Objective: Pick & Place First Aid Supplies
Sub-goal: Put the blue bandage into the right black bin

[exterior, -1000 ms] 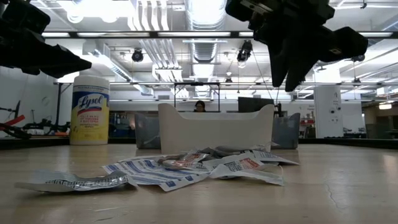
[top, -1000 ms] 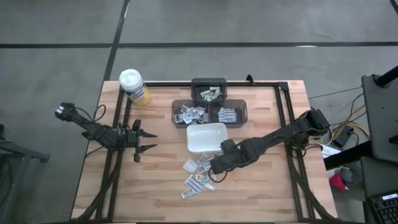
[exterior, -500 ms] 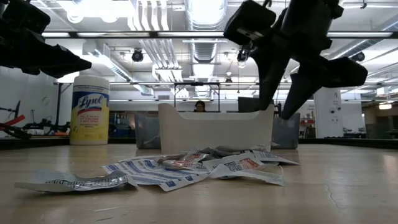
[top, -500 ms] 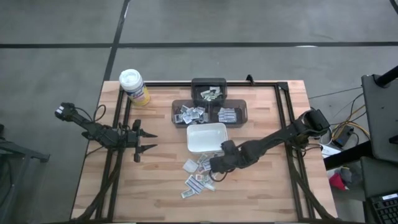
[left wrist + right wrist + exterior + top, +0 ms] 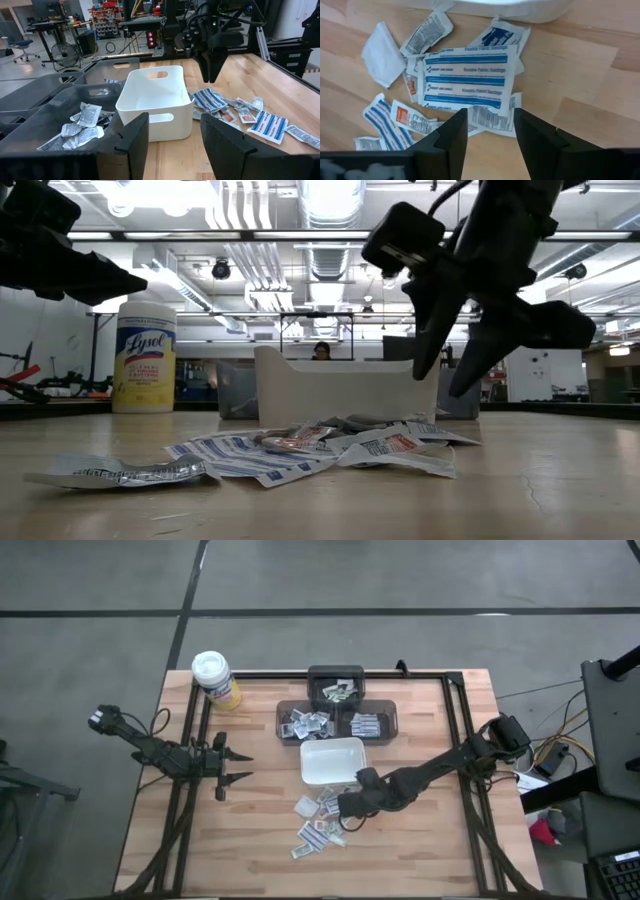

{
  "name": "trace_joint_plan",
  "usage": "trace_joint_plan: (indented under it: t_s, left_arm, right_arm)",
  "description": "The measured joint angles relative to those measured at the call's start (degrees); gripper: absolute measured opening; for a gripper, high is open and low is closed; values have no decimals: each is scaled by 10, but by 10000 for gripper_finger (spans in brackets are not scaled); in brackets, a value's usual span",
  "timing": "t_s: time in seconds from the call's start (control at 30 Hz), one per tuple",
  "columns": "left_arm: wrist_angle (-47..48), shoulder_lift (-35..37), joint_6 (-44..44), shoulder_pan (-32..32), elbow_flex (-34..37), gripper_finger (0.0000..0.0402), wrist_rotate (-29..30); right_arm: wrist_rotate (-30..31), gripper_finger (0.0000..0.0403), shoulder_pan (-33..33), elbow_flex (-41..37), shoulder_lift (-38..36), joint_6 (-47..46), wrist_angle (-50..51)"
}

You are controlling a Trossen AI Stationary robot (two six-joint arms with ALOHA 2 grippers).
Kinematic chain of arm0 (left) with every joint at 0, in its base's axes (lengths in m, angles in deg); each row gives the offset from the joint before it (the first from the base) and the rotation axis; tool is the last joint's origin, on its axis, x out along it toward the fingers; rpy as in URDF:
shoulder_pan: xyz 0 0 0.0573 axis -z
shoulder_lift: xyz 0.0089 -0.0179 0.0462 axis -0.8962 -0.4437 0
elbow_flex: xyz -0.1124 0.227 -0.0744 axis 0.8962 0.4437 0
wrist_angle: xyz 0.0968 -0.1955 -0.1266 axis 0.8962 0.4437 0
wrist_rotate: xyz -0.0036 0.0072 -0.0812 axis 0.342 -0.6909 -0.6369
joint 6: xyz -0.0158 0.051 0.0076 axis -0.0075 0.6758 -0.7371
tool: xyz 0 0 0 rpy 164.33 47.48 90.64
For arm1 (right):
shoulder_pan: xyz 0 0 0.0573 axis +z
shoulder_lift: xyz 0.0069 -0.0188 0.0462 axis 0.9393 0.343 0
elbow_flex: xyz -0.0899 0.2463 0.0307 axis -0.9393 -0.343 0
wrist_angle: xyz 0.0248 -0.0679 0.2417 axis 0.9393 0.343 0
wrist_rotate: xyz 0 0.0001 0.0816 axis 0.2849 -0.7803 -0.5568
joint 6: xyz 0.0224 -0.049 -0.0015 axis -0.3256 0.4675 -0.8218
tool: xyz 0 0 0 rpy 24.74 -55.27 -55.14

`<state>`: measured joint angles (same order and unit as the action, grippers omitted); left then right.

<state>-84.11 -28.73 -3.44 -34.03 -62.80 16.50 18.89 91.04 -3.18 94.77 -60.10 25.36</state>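
High view: left gripper [image 5: 240, 767] is parked apart over bare tabletop [image 5: 180, 840], nothing held. Packets [image 5: 318, 820] lie scattered just below the white dish [image 5: 332, 761]. Right gripper [image 5: 345, 819] hangs spread over them, empty; pick step judged underway, descent and closing needed next.

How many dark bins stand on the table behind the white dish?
3: one dark bin at the far edge, one behind the white dish on its left, one on its right. All hold packets.
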Motion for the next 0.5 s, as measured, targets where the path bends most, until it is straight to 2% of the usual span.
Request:
trace_joint_plan:
  t_s: [0.5]
  left_arm:
    - [0,0,0,0,0,177,4]
  right_arm:
    - [1,152,-2,-49,0,-5,-82]
